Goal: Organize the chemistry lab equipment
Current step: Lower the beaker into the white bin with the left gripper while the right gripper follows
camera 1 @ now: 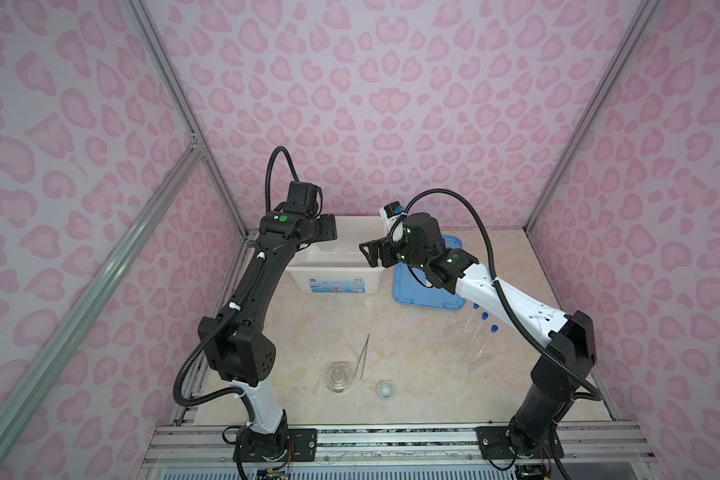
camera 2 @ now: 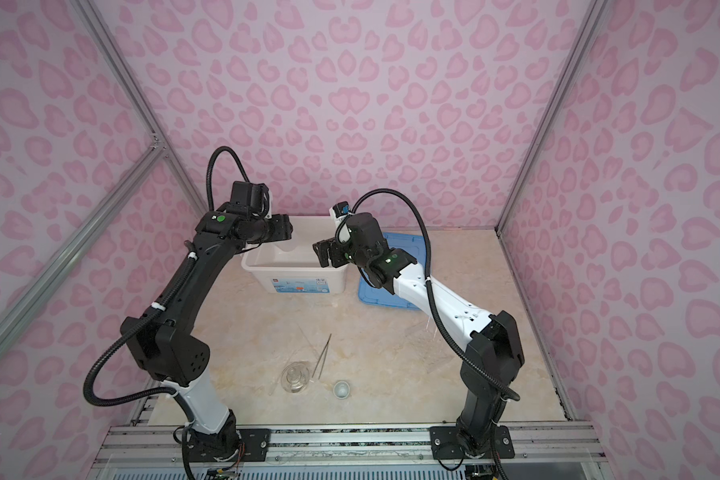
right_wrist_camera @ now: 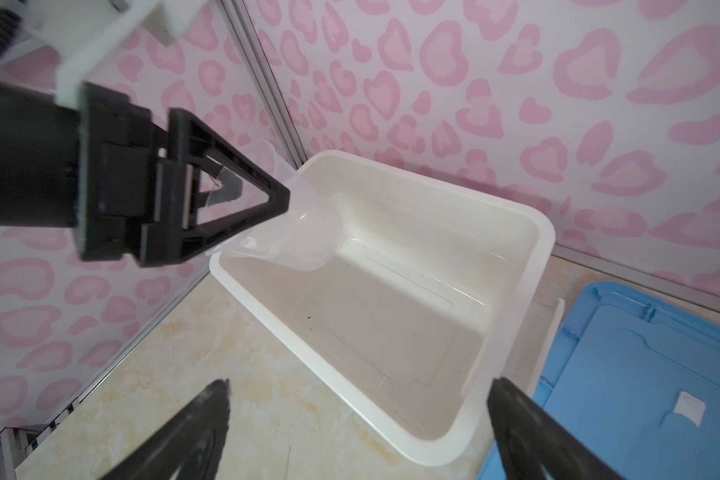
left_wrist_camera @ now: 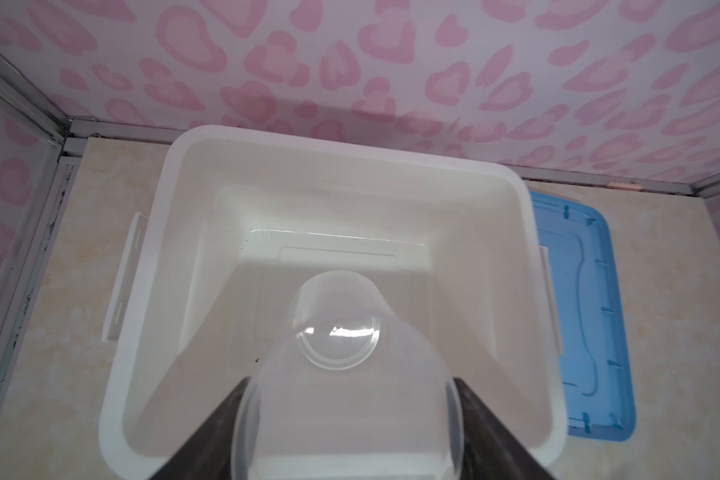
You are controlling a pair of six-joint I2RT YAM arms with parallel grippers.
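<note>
While the left hand (left_wrist_camera: 352, 380) grips the beaker (left_wrist_camera: 337, 332), tilted with its base pointing into the white bin (left_wrist_camera: 350, 153), the thin see-through wall and round, glare-lit base show plainly. The right hand (camera 1: 370, 254) stands wide open and empty at the bin's right rim. Tweezers (camera 1: 364, 357), flask (camera 1: 338, 376) and cup (camera 1: 385, 389) rest on the bench (camera 1: 412, 374).

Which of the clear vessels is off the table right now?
The clear tapered beaker, gripped by the left gripper over the large white bin; the clear glass flask stands on the table.

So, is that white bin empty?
Empty: the white bin shows a bare floor; the left gripper holds the clear beaker over it.
</note>
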